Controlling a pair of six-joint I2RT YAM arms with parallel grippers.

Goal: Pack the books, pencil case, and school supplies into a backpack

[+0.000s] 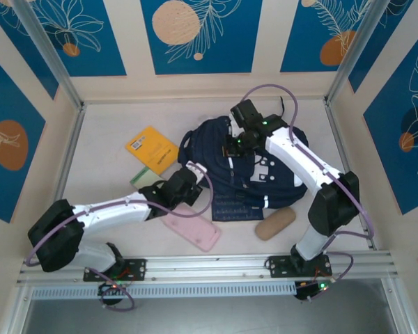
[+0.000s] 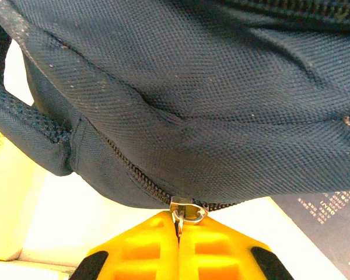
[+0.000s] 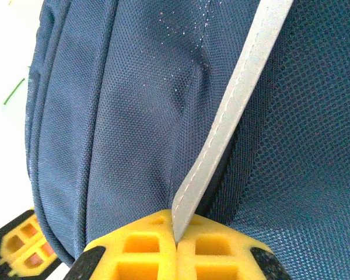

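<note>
The dark navy backpack [image 1: 254, 174] lies in the middle of the table. My left gripper [image 1: 194, 175] is at its left edge, shut [image 2: 179, 224] on the metal zipper pull [image 2: 186, 211] of the backpack [image 2: 210, 99]. At the backpack's far side my right gripper [image 1: 232, 147] is shut [image 3: 176, 233] on a thin grey strap [image 3: 233, 105] of the backpack [image 3: 122, 116]. A yellow-orange book [image 1: 152, 149] lies left of the backpack, with a pale green packet [image 1: 142, 177] beside it. A pink pencil case [image 1: 191, 227] lies in front of the backpack.
A tan soft pouch [image 1: 275, 223] lies at the backpack's front right. A dark navy flat surface with white print [image 2: 332, 219] shows under the backpack. Cage walls and posts close in the table on three sides.
</note>
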